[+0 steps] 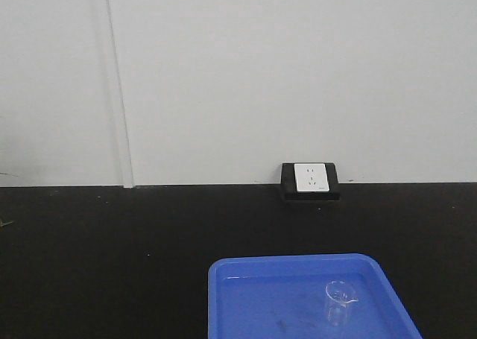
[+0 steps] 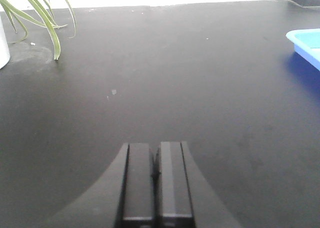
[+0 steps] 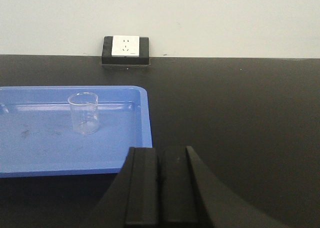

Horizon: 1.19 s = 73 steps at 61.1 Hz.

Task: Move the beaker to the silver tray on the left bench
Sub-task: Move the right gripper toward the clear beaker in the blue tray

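Small clear glass beaker (image 3: 84,112) stood upright, axis vertical, inside shallow blue plastic tray (image 3: 30,158) on matte black bench top (image 3: 240,112). It lay ahead and left of right gripper (image 3: 159,155), well apart; right arm judged nearer. Left gripper (image 2: 155,150) saw only the tray's corner at far right. Both grippers low, level, pointing along bench; fingers pressed together, holding nothing. Silver tray not in view

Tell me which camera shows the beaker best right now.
Right wrist view: the beaker stands upright and whole in the blue tray, close and clearly outlined. The front view shows it small and faint near the bottom edge. The left wrist view misses it, catching only a tray corner.
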Tool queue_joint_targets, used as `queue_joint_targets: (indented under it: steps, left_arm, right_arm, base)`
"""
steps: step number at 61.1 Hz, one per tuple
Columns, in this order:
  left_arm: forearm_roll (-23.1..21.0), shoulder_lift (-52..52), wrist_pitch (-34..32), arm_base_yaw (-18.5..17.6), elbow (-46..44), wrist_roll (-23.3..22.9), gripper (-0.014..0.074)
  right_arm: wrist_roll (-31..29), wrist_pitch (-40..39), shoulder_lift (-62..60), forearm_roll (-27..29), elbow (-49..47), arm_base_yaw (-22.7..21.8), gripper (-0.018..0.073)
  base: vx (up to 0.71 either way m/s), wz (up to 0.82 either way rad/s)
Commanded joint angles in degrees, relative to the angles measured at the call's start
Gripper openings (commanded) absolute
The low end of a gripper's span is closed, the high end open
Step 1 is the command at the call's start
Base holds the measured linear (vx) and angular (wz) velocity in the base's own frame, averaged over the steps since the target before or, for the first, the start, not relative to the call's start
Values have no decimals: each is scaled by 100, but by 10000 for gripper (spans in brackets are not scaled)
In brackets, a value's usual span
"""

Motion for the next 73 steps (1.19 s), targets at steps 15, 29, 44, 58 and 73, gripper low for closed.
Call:
queue_joint_targets:
  steps: [15, 29, 44, 58, 73]
  left_arm:
    - [-46, -45, -458, -14, 119, -3, 1]
    - [-46, -45, -458, -14, 119, -3, 1]
    - [-46, -45, -458, -14, 119, -3, 1]
    - [-46, -45, -458, -14, 119, -3, 1]
    - [-46, -45, -458, -14, 119, -3, 1]
  right_arm:
    - [-44, -458, -64, -54, 32, -35, -11]
    - [-44, -458, -64, -54, 32, -35, -11]
    - [-44, -445, -64, -54, 32, -35, -11]
    - [-44, -490, -64, -54, 32, -35, -11]
    - [9, -1208, -64, 130, 32, -35, -11]
  base:
    - [0, 0]
    - [0, 0]
    - [0, 0]
    - [0, 0]
    - [0, 0]
